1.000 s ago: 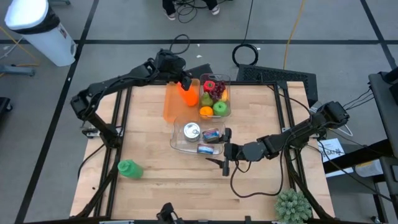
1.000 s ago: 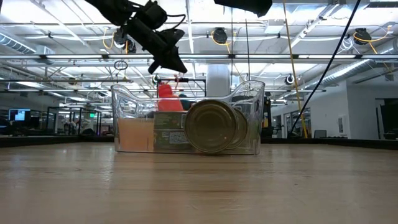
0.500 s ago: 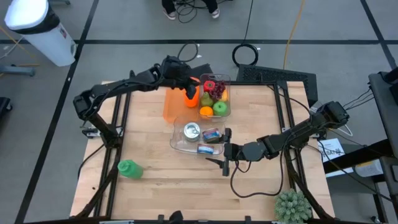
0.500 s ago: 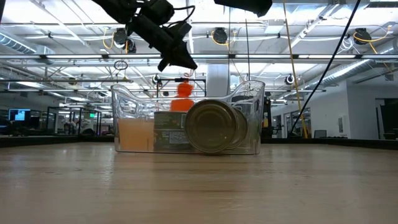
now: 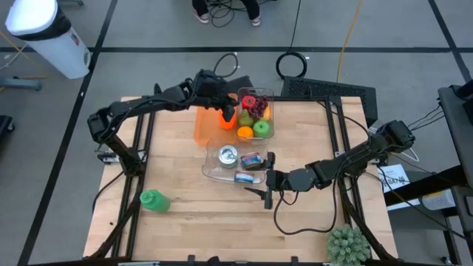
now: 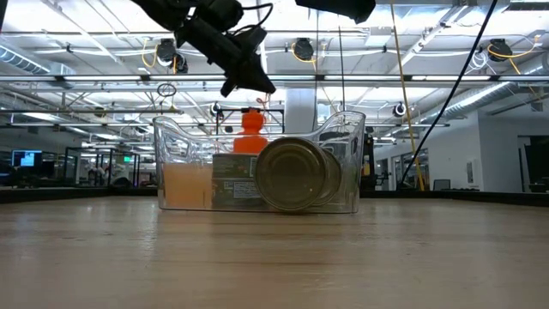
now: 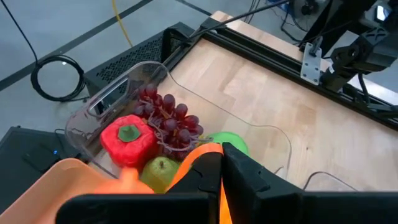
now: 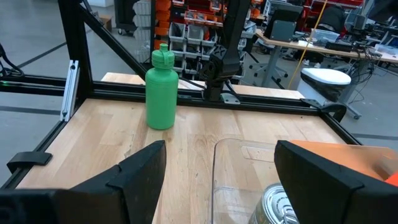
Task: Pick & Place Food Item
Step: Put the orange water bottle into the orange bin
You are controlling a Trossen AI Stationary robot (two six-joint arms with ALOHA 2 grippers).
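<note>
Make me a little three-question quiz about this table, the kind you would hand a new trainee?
1. True or false: the left gripper is shut near an orange bottle.
2. Which bin holds the tin cans?
A. the orange bin
B. the near clear bin
C. the fruit bin
3. Fill in: the green bottle stands on the ______ side of the table in the high view.

Key:
1. True. Its fingers are closed near the bottle beside the fruit bin.
2. B. The cans lie in the clear bin in front of the open right gripper.
3. Left, by the rail.
</note>
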